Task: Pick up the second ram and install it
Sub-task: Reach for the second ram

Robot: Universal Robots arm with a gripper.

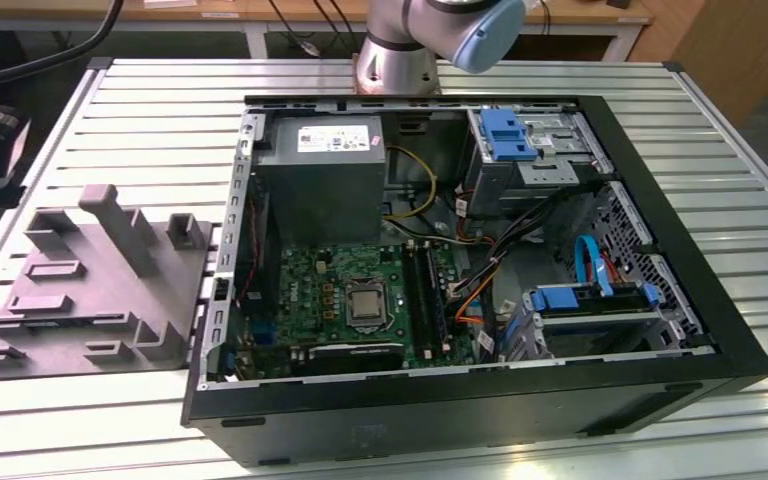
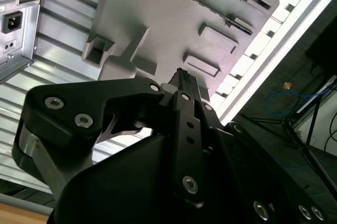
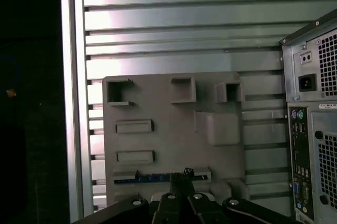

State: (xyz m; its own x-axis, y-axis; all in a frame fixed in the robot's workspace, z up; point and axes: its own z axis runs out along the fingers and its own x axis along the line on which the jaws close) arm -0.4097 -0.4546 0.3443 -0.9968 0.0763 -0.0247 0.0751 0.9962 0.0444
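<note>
The ram (image 3: pixel 152 178) stands on edge in a slot of the grey holder (image 3: pixel 174 103), as the first wrist view shows. It should be light, stiff and fragile, best pinched on its long flat faces near mid-length. The end effector (image 3: pixel 182 174) hangs above it, fingers narrow and apparently holding nothing. The holder's other pockets look empty. In the exterior view the holder lies on the bench (image 1: pixel 157 100) at 9 o'clock from the open case (image 1: pixel 491 405), which holds a motherboard (image 1: pixel 337 285).

black claw (image 3: pixel 181 176), tip downward — both fingers (image 2: pixel 187 97) tight together
</note>
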